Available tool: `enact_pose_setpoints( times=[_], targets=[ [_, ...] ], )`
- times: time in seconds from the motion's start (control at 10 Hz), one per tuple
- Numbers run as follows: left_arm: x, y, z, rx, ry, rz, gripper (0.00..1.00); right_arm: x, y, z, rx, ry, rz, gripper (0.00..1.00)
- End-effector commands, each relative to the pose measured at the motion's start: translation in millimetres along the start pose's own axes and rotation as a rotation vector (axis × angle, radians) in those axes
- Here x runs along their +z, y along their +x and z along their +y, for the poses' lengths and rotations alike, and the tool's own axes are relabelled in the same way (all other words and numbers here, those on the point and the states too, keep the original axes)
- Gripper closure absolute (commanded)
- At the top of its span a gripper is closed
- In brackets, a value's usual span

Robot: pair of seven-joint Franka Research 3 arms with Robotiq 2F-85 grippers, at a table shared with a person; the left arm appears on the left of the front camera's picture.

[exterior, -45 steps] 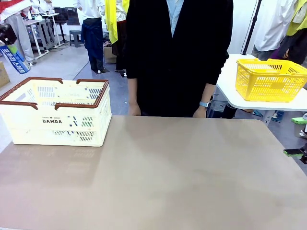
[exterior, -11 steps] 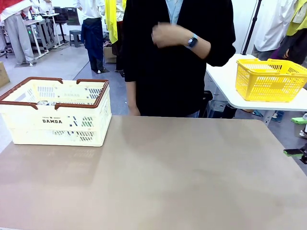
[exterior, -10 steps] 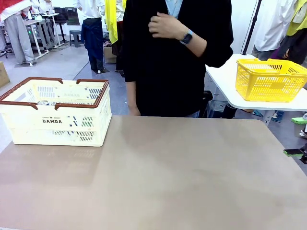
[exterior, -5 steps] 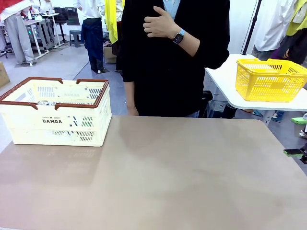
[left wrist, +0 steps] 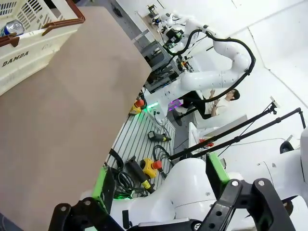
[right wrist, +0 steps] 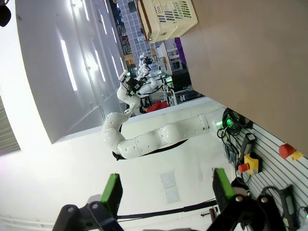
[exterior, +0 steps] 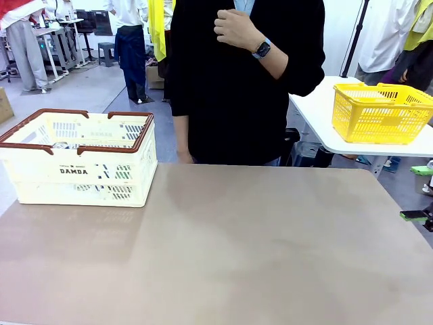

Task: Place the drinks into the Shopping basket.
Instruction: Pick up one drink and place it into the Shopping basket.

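Tan table [exterior: 257, 257] lying bare; Shopping basket [exterior: 81, 169] sitting at far left, drink can [left wrist: 13, 27] lying inside. Left gripper [left wrist: 159, 204] and right gripper [right wrist: 166, 190] both gaping wide, holding nothing. Can looking light, slick, dentable; gripping mid-body seems best.

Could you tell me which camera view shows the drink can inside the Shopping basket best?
The left wrist view: the can shows its silver top above the Shopping basket rim. The front view gives a faint glimpse behind the rim; the right wrist view shows the basket from outside.

Front camera faces the person; both wrist cameras share the Shopping basket [exterior: 81, 159].
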State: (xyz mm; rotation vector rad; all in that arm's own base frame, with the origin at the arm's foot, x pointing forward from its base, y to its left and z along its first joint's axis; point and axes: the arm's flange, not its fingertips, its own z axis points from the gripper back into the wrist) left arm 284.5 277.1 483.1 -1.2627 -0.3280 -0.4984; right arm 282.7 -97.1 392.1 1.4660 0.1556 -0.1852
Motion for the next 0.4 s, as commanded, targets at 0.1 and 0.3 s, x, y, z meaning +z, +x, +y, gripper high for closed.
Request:
enact_pose_setpoints(
  times=[0.1, 0.3],
  targets=[
    [4.2, -0.1, -3.5, 0.002, -0.005, 0.002, 0.0, 1.2, -0.6, 3.9, 0.005, 0.007, 0.001, 0.0],
    [4.2, -0.1, -3.5, 0.002, -0.005, 0.002, 0.0, 1.2, -0.6, 3.9, 0.005, 0.007, 0.001, 0.0]
  ],
)
